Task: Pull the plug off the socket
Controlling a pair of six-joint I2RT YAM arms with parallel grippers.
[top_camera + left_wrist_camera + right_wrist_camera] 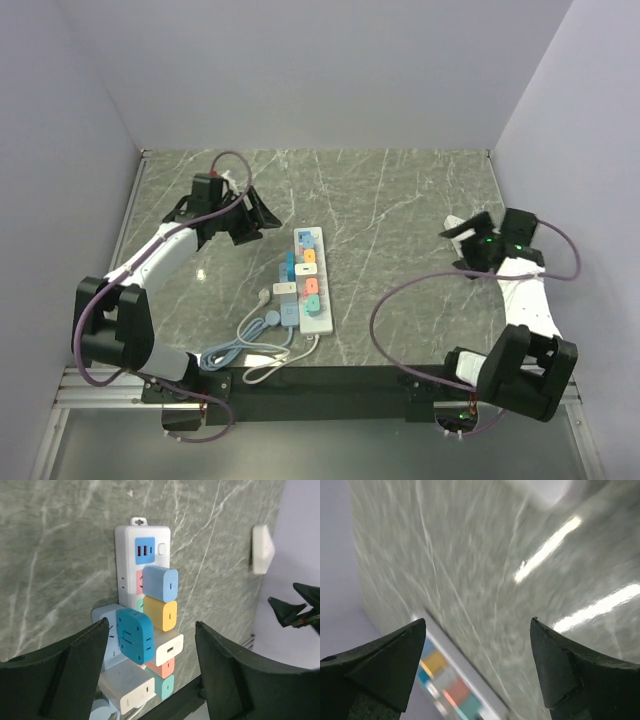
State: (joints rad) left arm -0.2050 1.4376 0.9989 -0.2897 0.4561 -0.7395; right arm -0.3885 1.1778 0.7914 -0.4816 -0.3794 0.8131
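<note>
Though coloured block plugs (160,583) crowd its outlets, the long white power strip (307,237) lies flat on the grey marble counter (400,195), tab end pointing away from the arm bases (320,385); left hand (151,624) and right hand (478,621) flank it, both wide, empty.

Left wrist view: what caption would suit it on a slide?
Open fingers frame a white socket crowded with colourful plugs on a marbled table.

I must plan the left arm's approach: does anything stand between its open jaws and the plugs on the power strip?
Nothing visible does. Only bare table lies between the left gripper and the socket; its plugs show unobstructed between the jaws.
</note>
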